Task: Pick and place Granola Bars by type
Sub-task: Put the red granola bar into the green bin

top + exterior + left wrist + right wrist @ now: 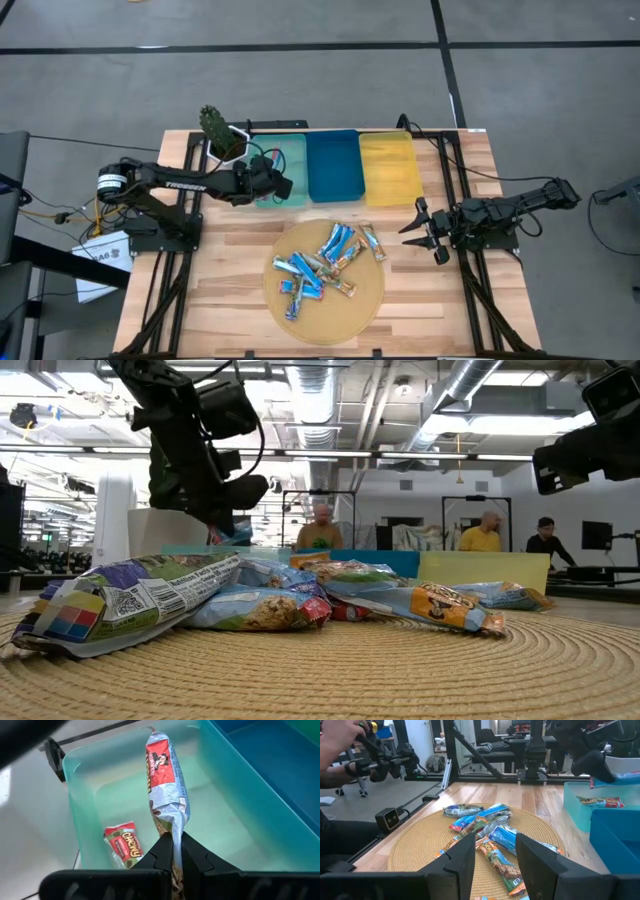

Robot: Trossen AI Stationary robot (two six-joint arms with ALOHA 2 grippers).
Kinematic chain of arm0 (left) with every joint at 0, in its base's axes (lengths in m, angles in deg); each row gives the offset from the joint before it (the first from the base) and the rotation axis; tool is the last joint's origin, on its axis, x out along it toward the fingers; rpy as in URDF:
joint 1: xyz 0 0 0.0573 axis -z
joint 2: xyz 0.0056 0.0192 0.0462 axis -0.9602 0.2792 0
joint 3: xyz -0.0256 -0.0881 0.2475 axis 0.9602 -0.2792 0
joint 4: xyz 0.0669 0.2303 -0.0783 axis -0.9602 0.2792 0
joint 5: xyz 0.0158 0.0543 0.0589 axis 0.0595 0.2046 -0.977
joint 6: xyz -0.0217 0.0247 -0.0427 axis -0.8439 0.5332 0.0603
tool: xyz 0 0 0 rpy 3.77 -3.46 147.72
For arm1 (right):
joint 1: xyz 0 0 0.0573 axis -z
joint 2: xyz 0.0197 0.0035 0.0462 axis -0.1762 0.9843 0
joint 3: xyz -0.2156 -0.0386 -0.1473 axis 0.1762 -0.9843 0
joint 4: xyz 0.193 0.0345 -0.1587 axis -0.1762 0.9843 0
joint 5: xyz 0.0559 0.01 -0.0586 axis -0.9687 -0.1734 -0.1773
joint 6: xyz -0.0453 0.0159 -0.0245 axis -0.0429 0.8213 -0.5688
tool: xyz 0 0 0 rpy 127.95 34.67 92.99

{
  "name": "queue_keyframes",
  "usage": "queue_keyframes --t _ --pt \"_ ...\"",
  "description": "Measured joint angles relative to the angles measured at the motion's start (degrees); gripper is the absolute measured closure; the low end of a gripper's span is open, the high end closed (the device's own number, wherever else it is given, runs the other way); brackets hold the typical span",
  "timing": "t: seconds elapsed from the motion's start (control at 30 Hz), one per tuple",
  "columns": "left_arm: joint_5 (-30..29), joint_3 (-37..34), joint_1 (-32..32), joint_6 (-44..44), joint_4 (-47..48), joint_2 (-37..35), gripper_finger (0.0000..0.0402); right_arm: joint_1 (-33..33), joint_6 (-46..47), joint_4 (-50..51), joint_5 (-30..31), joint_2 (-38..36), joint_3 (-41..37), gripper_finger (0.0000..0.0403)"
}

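Several foil-wrapped granola bars (322, 268), mostly blue-white with some orange, lie heaped on a round woven mat (350, 318). My left gripper (283, 186) hangs over the teal tray (293, 150), shut on a red-and-white bar (165, 775). A red bar (122, 845) lies flat on the teal tray's floor. My right gripper (425, 228) is open, right of the mat and touching nothing. In the right wrist view its fingers (492, 857) face the heap of bars (490, 827). My left gripper pinches the red-and-white bar by one end (175, 832) between its two fingers (161, 851). It comes slanting down from the table's left. The bar sticks out lengthwise past the fingertips, lifted clear above the teal tray's floor (220, 820).
A blue tray (333, 165) and a yellow tray (390, 168) stand in a row right of the teal one, at the table's far edge. A potted plant (215, 125) stands at the far left corner. People stand in the room behind the table (480, 532).
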Motion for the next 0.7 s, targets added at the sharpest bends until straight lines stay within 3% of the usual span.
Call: queue_keyframes --t 0.37,0.7 --pt "0.28 0.0 0.03 -0.12 -0.05 0.0 0.0396 0.01 0.0 -0.02 0.02 0.0 0.0 0.0268" --pt "4.3 -1.85 0.04 -3.47 -0.72 1.79 0.0396 -0.01 0.0 0.0 0.02 0.01 0.01 0.0268"
